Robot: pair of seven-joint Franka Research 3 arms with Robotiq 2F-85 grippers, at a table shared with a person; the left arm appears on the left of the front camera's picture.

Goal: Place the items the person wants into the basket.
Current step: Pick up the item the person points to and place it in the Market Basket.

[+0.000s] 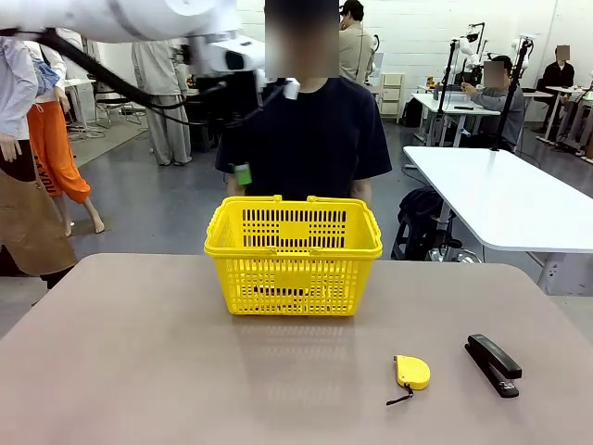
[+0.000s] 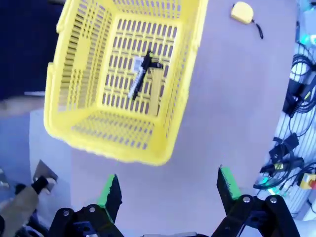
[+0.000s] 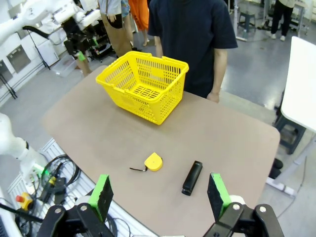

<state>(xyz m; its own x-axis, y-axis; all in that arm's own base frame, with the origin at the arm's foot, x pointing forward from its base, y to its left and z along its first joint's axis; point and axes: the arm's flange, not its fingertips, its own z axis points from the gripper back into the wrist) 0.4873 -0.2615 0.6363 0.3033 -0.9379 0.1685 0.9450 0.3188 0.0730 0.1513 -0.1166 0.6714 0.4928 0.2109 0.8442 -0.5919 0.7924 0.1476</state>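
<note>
The yellow basket [image 1: 293,255] stands mid-table in front of the person [image 1: 315,130] in a dark navy T-shirt. In the left wrist view I look down into the basket [image 2: 89,123]. A slim white marker with a black cap [image 2: 140,78] lies on its floor, with a thin yellow piece with a black end beside it. My left gripper [image 2: 168,190] hangs open and empty above the basket's left side. In the front view it is high over the basket's far left [image 1: 243,174]. My right gripper [image 3: 159,195] is open and empty, high above the table's near edge.
A small yellow tape measure [image 1: 411,372] and a black stapler [image 1: 492,364] lie at the table's front right. Both also show below my right gripper, the tape measure [image 3: 153,161] and the stapler [image 3: 192,177]. A white table [image 1: 500,199] stands behind on the right.
</note>
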